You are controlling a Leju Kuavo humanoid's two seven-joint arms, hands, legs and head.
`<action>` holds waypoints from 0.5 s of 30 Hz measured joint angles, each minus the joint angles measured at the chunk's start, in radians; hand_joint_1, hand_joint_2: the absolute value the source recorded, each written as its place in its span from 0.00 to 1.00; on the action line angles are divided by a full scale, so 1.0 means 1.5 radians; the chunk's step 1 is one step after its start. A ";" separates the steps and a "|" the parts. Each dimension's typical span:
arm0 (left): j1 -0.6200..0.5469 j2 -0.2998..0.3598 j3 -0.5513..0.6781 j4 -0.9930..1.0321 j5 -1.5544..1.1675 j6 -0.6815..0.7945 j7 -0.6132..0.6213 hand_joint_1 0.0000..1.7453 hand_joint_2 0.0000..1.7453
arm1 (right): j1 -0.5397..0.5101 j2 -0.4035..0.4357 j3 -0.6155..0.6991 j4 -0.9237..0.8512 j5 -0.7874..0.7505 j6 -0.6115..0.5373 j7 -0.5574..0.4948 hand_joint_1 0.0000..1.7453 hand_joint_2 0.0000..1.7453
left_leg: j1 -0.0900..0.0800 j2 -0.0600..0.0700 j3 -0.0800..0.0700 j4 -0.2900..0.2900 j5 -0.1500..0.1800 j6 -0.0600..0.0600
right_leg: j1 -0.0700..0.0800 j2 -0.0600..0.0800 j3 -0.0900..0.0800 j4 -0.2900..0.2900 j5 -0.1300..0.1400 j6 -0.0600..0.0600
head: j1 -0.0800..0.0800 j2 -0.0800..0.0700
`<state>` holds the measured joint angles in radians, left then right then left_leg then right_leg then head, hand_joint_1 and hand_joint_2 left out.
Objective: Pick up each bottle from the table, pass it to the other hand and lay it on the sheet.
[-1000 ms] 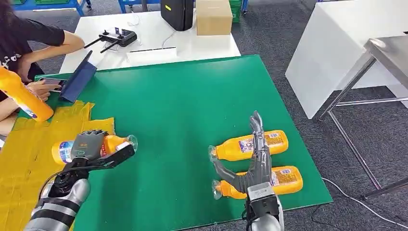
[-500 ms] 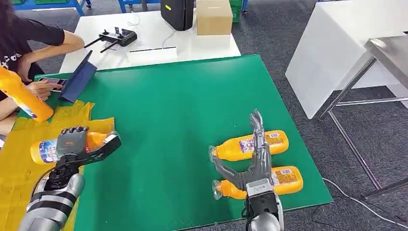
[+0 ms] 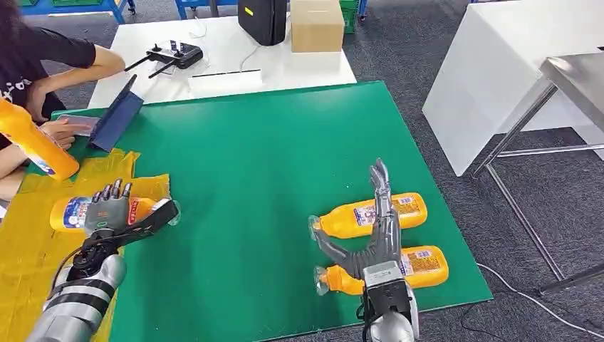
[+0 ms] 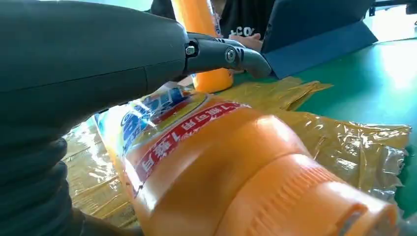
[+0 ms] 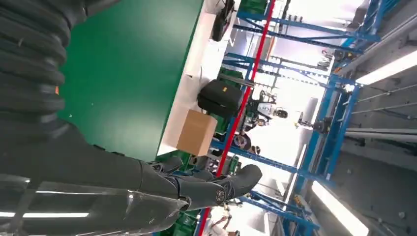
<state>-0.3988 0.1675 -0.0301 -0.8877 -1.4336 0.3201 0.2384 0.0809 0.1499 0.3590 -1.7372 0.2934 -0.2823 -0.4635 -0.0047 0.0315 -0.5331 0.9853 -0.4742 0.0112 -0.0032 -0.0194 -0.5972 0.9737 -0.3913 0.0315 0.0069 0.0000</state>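
L hand [image 3: 114,211] is at the front-left part of the green tabletop [image 3: 263,142], open over an orange bottle [image 3: 75,213] w/ a blue & red label. That bottle lies on its side over the yellow sheet [image 3: 28,242], which covers the tabletop's left edge; cap end pokes out toward the green, just past the sheet's edge. Fingers [image 3: 112,192] stretch straight over the top of the bottle, thumb [image 3: 153,219] along its near side. In the left wrist view the bottle's label [image 4: 167,132] and ribbed cap [image 4: 314,206] are up close, crinkled sheet right beneath; it's resting on the sheet.

R hand [image 3: 377,228] is near the front-right corner, fingers stretched out straight and spread, holding nothing. It sits over two more orange bottles lying side by side: far one [image 3: 402,210] and near one [image 3: 424,263], caps pointing left. Can't tell if the hand touches them.

A 4th orange bottle [image 3: 32,142] stands tilted at the back-left of the sheet, by a person's arm [image 3: 50,132]. Dark tablet case [image 3: 117,114] propped near the back-left corner. Beyond the green top: white table w/ a controller [image 3: 174,53], a black box [image 3: 263,20] and a cardboard box [image 3: 317,25].
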 measured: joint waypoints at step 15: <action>0.056 -0.035 0.001 -0.073 0.303 0.076 -0.256 0.00 1.00 | 0.001 -0.002 0.000 0.013 0.000 -0.014 -0.005 0.00 1.00 | 0.000 0.000 0.000 0.000 0.000 0.000 | 0.000 0.000 0.000 0.000 0.000 0.000 | 0.000 0.000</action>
<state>-0.3153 0.1152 -0.0290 -0.9977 -0.9793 0.4341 -0.1459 0.0830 0.1469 0.3590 -1.7174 0.2934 -0.3029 -0.4711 -0.0049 0.0316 -0.5331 0.9853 -0.4743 0.0112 -0.0034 -0.0194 -0.5970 0.9736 -0.3914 0.0315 0.0069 0.0000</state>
